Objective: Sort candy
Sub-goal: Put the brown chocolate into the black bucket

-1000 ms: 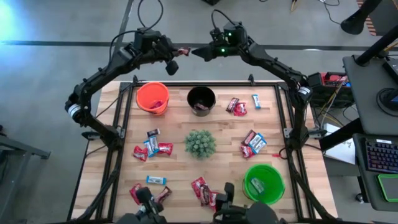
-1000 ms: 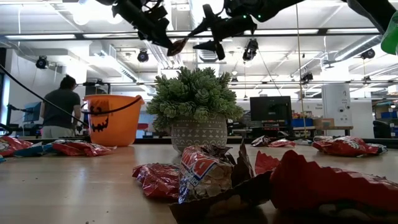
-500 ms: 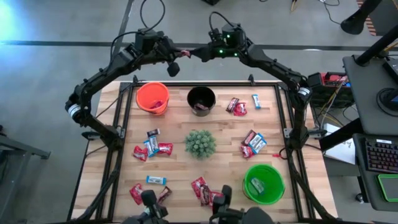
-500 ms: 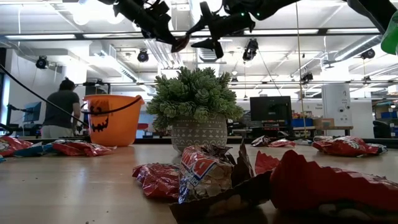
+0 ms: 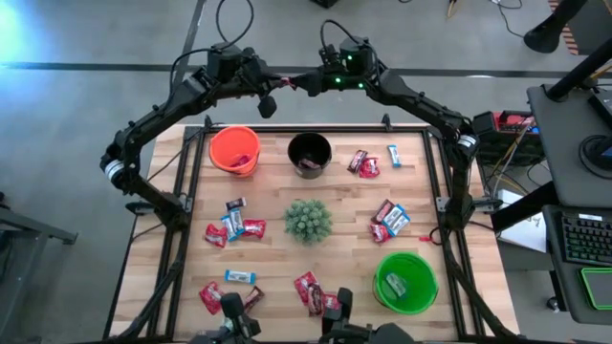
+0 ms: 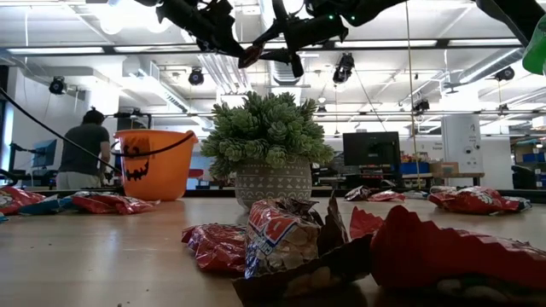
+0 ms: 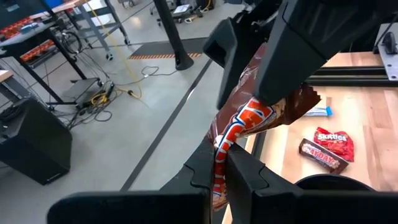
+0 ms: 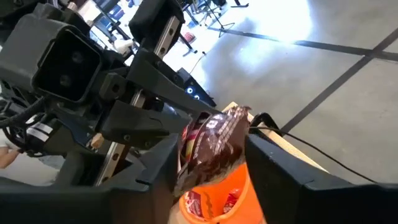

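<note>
Passing a sweet between the arms, high above the far edge of the desk point(image 5: 316, 250), looks to be the step in hand. The left gripper point(image 5: 274, 81) has its fingers clamped on one end of a brown-and-orange candy point(image 7: 244, 121); the right gripper point(image 5: 304, 82) has its fingers apart, straddling the other end, and I'd say not yet gripping. For a clean pass, the right should close fully on the wrapper before the left lets go, or the candy may drop to the floor beyond the desk. It should bite well in from the crinkled edge, since the foil looks slippery. Below wait an orange bucket point(image 5: 234, 150), a black bucket point(image 5: 309, 152) and a green bucket point(image 5: 405, 282), with more sweets scattered around the plant point(image 5: 308, 220).
</note>
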You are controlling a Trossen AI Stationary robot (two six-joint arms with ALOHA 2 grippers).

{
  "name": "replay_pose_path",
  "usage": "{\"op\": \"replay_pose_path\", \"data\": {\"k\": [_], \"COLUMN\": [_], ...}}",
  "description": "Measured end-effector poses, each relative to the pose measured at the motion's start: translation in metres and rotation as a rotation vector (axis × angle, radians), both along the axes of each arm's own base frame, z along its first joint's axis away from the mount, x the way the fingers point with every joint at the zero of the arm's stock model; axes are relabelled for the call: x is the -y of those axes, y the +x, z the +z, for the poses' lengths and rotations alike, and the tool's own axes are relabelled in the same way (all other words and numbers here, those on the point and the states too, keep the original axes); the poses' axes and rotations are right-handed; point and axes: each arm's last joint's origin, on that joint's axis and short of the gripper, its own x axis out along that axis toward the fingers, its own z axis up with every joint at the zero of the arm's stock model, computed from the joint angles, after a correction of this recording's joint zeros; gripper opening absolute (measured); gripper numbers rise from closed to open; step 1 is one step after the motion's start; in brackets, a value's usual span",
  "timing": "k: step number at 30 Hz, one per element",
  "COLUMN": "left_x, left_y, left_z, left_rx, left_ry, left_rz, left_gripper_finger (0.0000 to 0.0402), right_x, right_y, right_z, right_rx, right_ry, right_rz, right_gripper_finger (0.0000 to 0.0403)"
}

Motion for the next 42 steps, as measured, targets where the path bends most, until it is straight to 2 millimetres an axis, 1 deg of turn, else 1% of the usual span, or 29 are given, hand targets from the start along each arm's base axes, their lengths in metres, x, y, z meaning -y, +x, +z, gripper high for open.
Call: {"op": "replay_pose_path", "data": {"k": [6, 9, 11, 18, 20, 22, 29, 32, 37, 42], "left_x": [0.0, -0.001, -0.001, -0.001, 0.0, 0.0, 0.004, 0.004, 0.006, 0.007], "left_y": [0.0, 0.0, 0.0, 0.0, 0.0, 0.0, -0.004, -0.005, -0.01, -0.011], "left_z": [0.002, 0.002, 0.002, 0.002, 0.002, 0.001, 0.004, 0.009, 0.02, 0.025], "left_rx": [0.015, 0.016, 0.015, 0.015, 0.011, 0.005, -0.006, -0.015, -0.032, -0.047], "left_ry": [0.015, 0.016, 0.016, 0.015, 0.012, 0.005, -0.007, -0.008, 0.008, 0.006], "left_rz": [0.001, 0.001, 0.002, 0.002, 0.002, 0.001, 0.009, 0.021, 0.082, 0.08], "left_gripper_finger": [0.0001, 0.0001, 0.0001, 0.0003, 0.0011, 0.0027, 0.0103, 0.0121, 0.0127, 0.0127], "right_x": [-0.002, -0.002, -0.002, -0.002, -0.002, -0.002, -0.003, -0.004, -0.009, -0.015], "right_y": [0.001, 0.001, 0.001, 0.001, 0.001, 0.001, 0.0, -0.002, -0.009, -0.016], "right_z": [0.0, 0.0, 0.0, 0.0, 0.0, -0.001, -0.003, -0.004, -0.01, -0.015], "right_rx": [0.005, 0.004, 0.003, 0.002, 0.001, -0.002, -0.029, -0.06, -0.161, -0.269], "right_ry": [0.019, 0.014, 0.009, 0.009, 0.009, 0.012, 0.016, 0.016, 0.049, 0.087], "right_rz": [0.009, 0.01, 0.011, 0.012, 0.012, 0.014, 0.018, 0.02, 0.03, 0.049], "right_gripper_finger": [0.0076, 0.0043, 0.0032, 0.0026, 0.0025, 0.0024, 0.0024, 0.0023, 0.0023, 0.0023]}}
